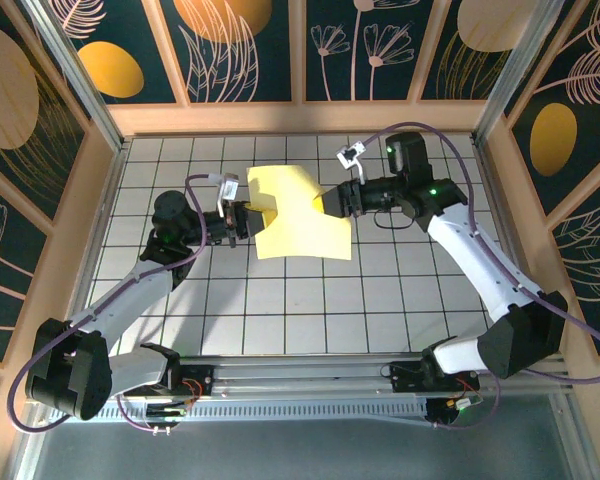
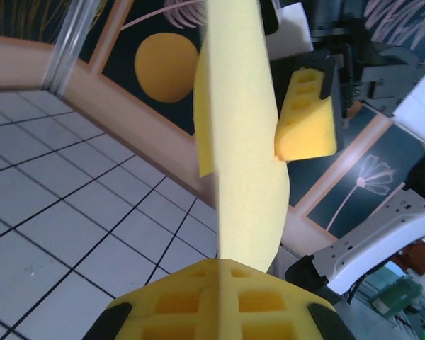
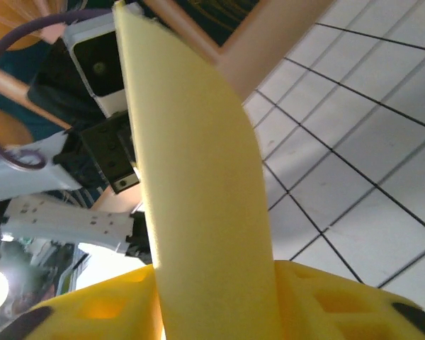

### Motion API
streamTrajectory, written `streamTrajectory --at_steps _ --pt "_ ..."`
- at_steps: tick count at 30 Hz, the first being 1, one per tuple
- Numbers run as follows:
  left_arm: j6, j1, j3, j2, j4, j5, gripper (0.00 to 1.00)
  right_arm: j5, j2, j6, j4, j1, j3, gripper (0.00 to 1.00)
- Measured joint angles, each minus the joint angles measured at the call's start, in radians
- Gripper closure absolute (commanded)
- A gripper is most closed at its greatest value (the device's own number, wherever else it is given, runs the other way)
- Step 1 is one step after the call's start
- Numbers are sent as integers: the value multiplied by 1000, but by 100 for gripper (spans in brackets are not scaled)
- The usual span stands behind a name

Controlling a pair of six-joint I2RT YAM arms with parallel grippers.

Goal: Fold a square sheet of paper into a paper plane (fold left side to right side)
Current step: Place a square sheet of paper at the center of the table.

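From above, the sheet [image 1: 300,215] hangs off the table [image 1: 280,310] in the upper middle of the frame. It is stretched between the left gripper [image 1: 242,222] at its left edge and the right gripper [image 1: 332,200] at its right edge, so its span runs left to right across the picture. Both tools touch it. To my eye the fold turns on the left edge being carried over toward the right one. The sheet is plain yellow, bowed and buckled, drawn in at both grips, with no crisp crease that I can make out. In the left wrist view, the left gripper [image 2: 216,301] sits at the bottom edge, its pads pressed tight on the sheet [image 2: 241,142], which rises as a curved band up the middle. One of the right gripper's pads [image 2: 306,117] touches the band's far edge at upper right. In the right wrist view, the sheet [image 3: 198,177] climbs from the right gripper [image 3: 216,315] at the bottom toward the upper left. It passes between the pads, but I cannot tell whether they pinch it or stand slack.
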Motion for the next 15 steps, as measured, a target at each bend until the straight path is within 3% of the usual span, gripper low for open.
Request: streamTrajectory --at_steps 7,15 --pt "5 0 -20 105 -142 -107 100 215 -13 47 42 -114 -122 34" --pt "10 0 -37 349 -315 -198 100 399 -14 159 165 -158 -337 36"
